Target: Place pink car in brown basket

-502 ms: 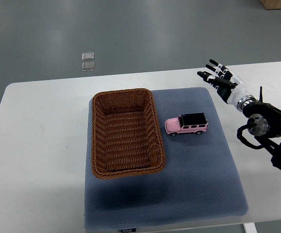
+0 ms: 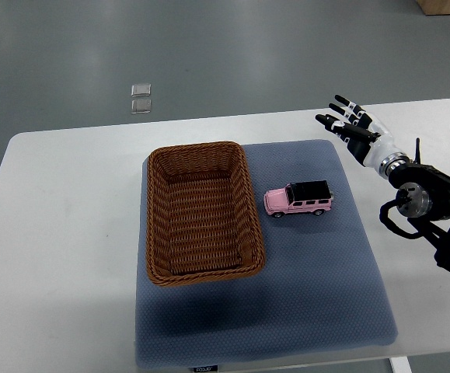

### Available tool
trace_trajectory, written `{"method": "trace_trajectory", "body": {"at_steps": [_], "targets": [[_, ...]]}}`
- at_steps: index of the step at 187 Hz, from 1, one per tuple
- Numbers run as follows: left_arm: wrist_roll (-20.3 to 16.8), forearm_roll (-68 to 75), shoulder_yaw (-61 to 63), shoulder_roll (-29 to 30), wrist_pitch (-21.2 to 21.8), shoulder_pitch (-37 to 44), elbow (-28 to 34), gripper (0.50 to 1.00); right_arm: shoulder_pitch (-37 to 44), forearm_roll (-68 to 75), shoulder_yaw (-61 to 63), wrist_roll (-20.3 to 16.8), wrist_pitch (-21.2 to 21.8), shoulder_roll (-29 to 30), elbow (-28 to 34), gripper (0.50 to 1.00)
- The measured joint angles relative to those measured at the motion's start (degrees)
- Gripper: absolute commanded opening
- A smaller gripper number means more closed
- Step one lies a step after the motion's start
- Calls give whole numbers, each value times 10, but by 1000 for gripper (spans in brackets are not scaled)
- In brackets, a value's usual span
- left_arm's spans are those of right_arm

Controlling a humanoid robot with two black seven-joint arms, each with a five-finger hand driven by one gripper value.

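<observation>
Beside basket (image 2: pixel 244 194), pink car (image 2: pixel 298 199) crosswise, nose basketward

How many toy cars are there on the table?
1. The pink car sits on the blue mat, just right of the brown basket. The basket looks empty, so none seem hidden inside. The right hand is off by the mat's far right corner, holding nothing.

Woven wicker basket (image 2: pixel 201 214), glossy car (image 2: pixel 299 199)
</observation>
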Motion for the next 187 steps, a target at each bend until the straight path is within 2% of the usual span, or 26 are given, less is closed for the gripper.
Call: {"method": "trace_trajectory", "body": {"at_steps": [76,134,187], "targets": [[0,0,-1,0,0,0,2,1000,1,-61,1,1,13,-5,3,913],[0,0,-1,0,0,0,3,1000,3,-157,0,3,61,-17,6,913],[0,0,-1,0,0,0,3,1000,12,-317,0,15,133,-73,39,911]]}}
